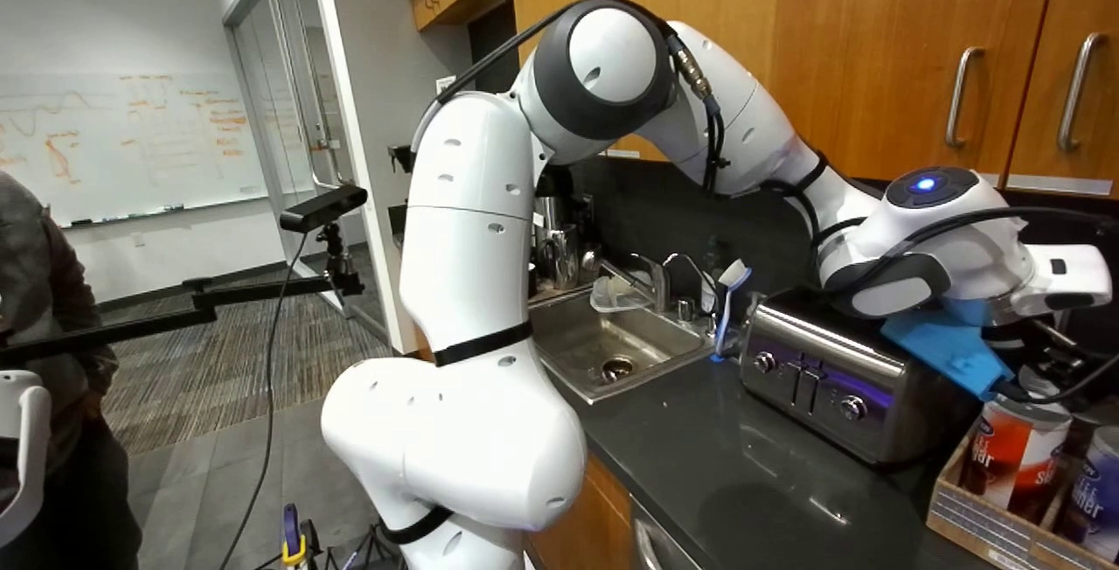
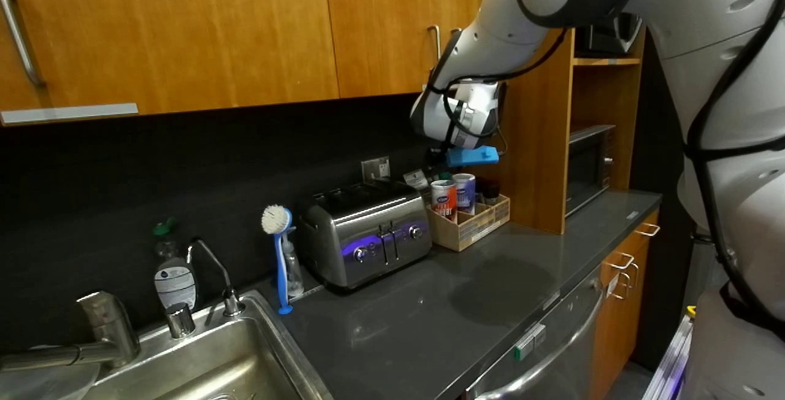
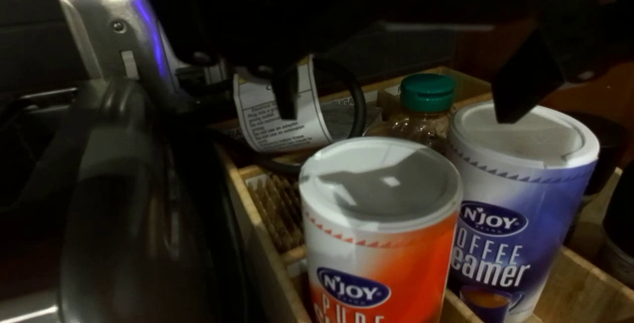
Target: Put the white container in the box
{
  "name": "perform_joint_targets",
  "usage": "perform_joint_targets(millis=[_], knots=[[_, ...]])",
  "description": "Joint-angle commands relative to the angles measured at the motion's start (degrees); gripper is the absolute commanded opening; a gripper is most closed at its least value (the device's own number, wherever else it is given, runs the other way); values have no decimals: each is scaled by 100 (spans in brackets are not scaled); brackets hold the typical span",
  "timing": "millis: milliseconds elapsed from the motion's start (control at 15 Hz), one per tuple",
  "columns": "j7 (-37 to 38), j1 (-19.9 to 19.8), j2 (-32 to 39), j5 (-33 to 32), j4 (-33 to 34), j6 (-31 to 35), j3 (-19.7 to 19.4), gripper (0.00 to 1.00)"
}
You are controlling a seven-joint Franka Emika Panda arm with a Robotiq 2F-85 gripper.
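The white container with the red-orange label [image 3: 379,268] stands upright in a compartment of the tan wooden box [image 3: 265,243]. In both exterior views the container [image 1: 1014,456] [image 2: 444,199] shows inside the box [image 1: 1005,522] [image 2: 475,231] beside the toaster. My gripper [image 3: 397,115] comes in from the top of the wrist view, open and empty. Its dark fingers [image 3: 525,80] are wide apart, above the box, with the container's lid lower in that view. The right finger overlaps the purple canister's lid in the picture; contact cannot be told. In the exterior views the fingers are mostly hidden.
The purple creamer canister [image 3: 515,214] stands right beside the container. A green-capped bottle [image 3: 427,92] and a white paper tag [image 3: 277,115] are behind. The silver toaster [image 2: 368,234] borders the box. Wooden cabinets [image 2: 392,26] hang above; the sink [image 2: 245,351] is beyond the toaster.
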Motion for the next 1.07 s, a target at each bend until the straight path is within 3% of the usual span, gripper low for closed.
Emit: perform_joint_targets(millis=[0, 333, 600, 800, 1000], knots=[[256, 491, 222, -314, -469, 45, -463, 100], [660, 1442, 364, -484, -1069, 214, -1311, 100], [914, 2435, 457, -434, -1494, 499, -2175, 100], [958, 3392, 570, -403, -1831, 683, -3081, 100], [654, 4522, 653, -440, -2150, 400, -4223, 100]])
